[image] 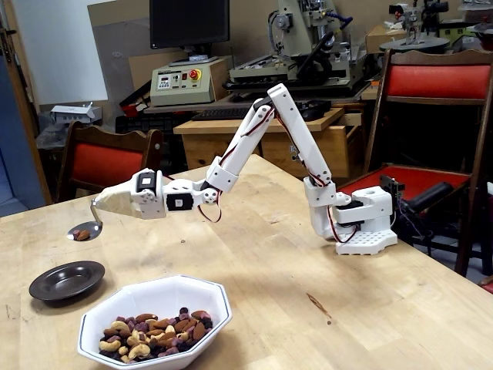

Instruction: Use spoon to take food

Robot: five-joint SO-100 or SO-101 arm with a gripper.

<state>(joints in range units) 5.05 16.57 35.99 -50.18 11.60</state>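
1. Gripper (98, 205) of the white arm (254, 135) reached out to the left of the fixed view, clamped on the spoon (86, 229) by its bent handle.
2. Spoon bowl hung in the air above the wooden table (323, 262), carrying two pieces of food.
3. Food (154, 333) filled the white octagonal bowl (202, 297) at the near edge.
4. Dark saucer (66, 280) lay beside that bowl, below the spoon.

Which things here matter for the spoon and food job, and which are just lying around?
Part of the job:
gripper
spoon, carrying two pieces
food
white bowl
dark saucer

Just lying about:
red chairs
monitor
control box
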